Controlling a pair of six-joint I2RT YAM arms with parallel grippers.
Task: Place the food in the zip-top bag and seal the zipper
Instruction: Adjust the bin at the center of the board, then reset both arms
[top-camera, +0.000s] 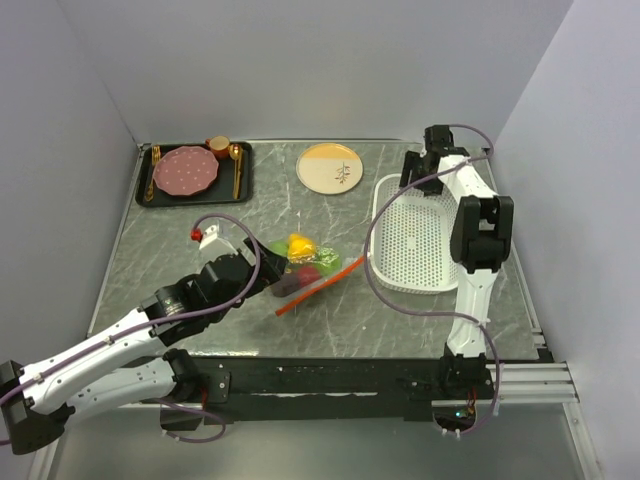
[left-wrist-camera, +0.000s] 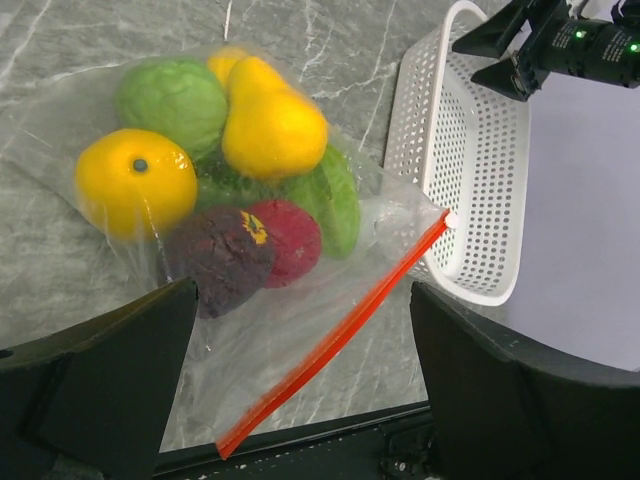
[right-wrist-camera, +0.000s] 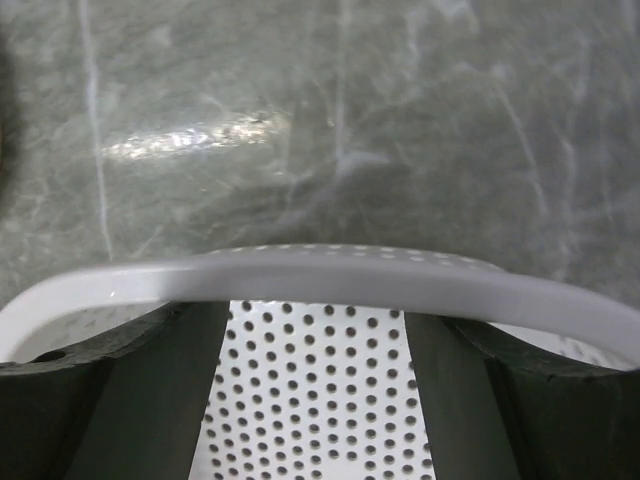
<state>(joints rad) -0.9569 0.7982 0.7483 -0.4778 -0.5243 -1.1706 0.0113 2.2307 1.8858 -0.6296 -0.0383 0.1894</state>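
Observation:
The clear zip-top bag (top-camera: 312, 268) lies mid-table holding the food: yellow round fruit (left-wrist-camera: 135, 180), yellow pear (left-wrist-camera: 272, 130), green piece (left-wrist-camera: 170, 98), green leafy piece (left-wrist-camera: 335, 200), dark maroon ball (left-wrist-camera: 215, 255) and red ball (left-wrist-camera: 292, 238). The orange-red zipper (left-wrist-camera: 330, 345) runs along the near-right edge, and it also shows in the top view (top-camera: 320, 287). Its whitish slider (left-wrist-camera: 450, 218) sits at the far end by the basket. My left gripper (left-wrist-camera: 300, 400) is open, its fingers (left-wrist-camera: 90, 390) either side of the bag's empty part. My right gripper (right-wrist-camera: 315, 400) is open and empty at the basket's far rim.
A white perforated basket (top-camera: 385, 262) stands right of the bag, with its rim (right-wrist-camera: 320, 280) filling the right wrist view. A cream-yellow plate (top-camera: 330, 167) lies at the back. A black tray (top-camera: 243, 187) at back left holds a pink scalloped plate, cup and gold cutlery. Walls enclose the table.

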